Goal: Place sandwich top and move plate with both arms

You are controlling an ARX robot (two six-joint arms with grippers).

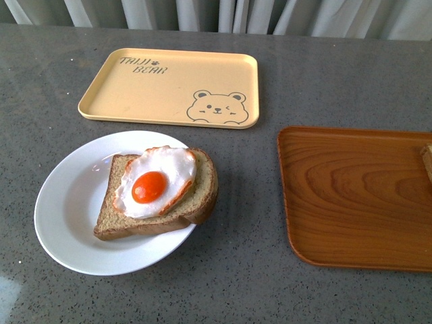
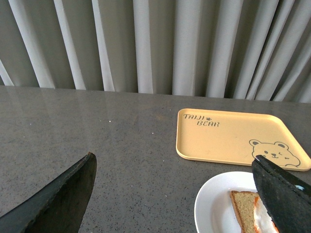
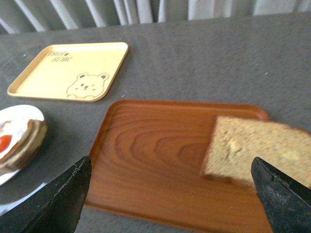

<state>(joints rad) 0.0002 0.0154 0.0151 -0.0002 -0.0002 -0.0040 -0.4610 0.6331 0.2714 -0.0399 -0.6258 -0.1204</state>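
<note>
The white plate [image 1: 67, 202] sits at the front left of the grey table and bears a brown bread slice [image 1: 196, 196] with a fried egg [image 1: 155, 181] on it. The sandwich top [image 3: 257, 153], a plain brown slice, lies flat on the brown wooden tray [image 3: 155, 155]; only its edge [image 1: 427, 160] shows at the right border of the front view. My right gripper [image 3: 170, 194] is open and empty above the wooden tray, beside the sandwich top. My left gripper [image 2: 175, 194] is open and empty above the table, next to the plate [image 2: 214, 208]. Neither arm shows in the front view.
A yellow bear tray [image 1: 172, 86] lies at the back, behind the plate. The wooden tray [image 1: 351, 196] lies at the right. Grey curtains [image 2: 146, 43] hang behind the table's far edge.
</note>
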